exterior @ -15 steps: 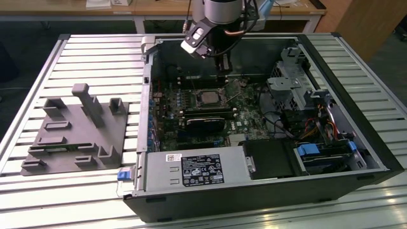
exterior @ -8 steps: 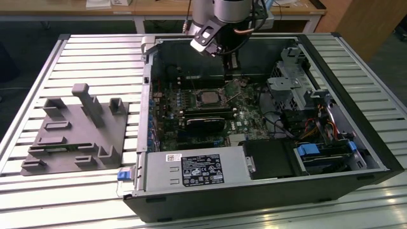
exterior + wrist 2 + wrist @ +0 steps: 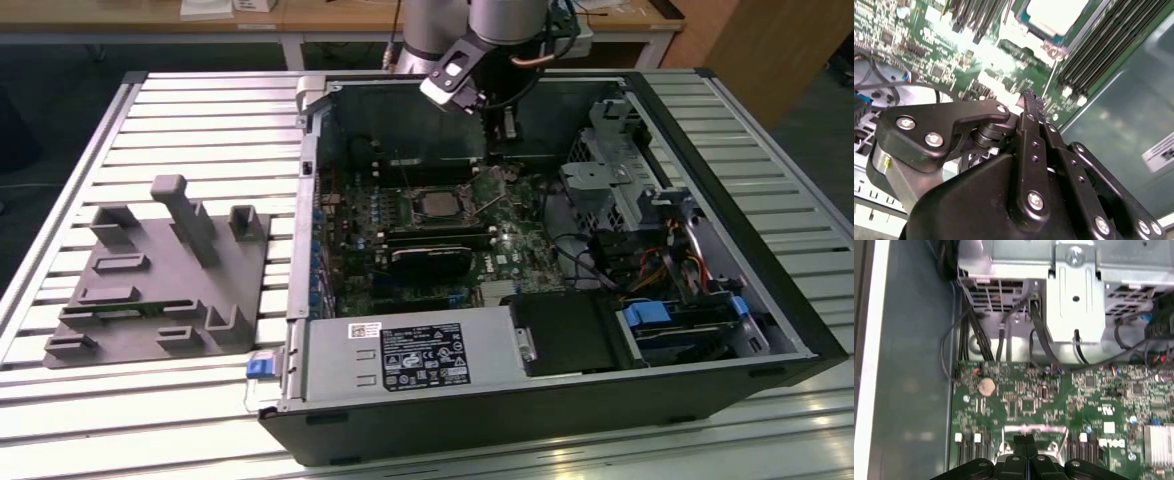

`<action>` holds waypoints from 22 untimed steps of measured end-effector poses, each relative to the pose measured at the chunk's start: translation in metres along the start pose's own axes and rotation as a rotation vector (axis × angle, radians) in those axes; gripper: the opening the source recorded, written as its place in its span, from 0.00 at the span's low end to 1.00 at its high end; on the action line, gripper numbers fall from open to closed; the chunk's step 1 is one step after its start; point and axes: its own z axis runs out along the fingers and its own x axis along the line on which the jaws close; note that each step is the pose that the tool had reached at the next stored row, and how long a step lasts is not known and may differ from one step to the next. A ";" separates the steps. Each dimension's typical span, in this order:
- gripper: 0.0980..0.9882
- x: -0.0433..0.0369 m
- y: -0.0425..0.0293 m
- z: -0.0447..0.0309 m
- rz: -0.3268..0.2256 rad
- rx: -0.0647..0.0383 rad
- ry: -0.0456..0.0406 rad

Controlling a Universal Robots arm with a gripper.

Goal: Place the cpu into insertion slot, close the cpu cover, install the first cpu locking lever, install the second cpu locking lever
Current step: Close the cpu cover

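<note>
The cpu [image 3: 434,204] lies flat in the insertion slot on the motherboard inside the open computer case; in the second wrist view the cpu [image 3: 1056,12] shows its pale top. A silvery frame, the cpu cover [image 3: 1045,36], lies around it. My gripper [image 3: 497,150] reaches down into the case just to the exterior view's right of the slot. In both wrist views its black fingers are pressed together, the gripper [image 3: 1028,95] shut with nothing seen between them. A thin metal lever rod [image 3: 1052,80] runs from the slot's corner down beside the fingertips. The gripper [image 3: 1026,440] hovers close over the green board.
A grey fixture block [image 3: 160,270] sits on the slatted table at the exterior view's left. Inside the case are a black card [image 3: 434,258], a power supply [image 3: 414,355], a metal drive cage [image 3: 607,170] and cables [image 3: 1004,325]. Long memory slots [image 3: 1094,55] flank the socket.
</note>
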 end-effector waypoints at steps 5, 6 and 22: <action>0.01 0.0031 0.0141 0.0018 0.000 0.001 -0.0048; 0.01 0.0033 0.0165 0.0023 -0.001 0.001 -0.0056; 0.01 0.0029 0.0316 0.0239 0.030 0.002 -0.0128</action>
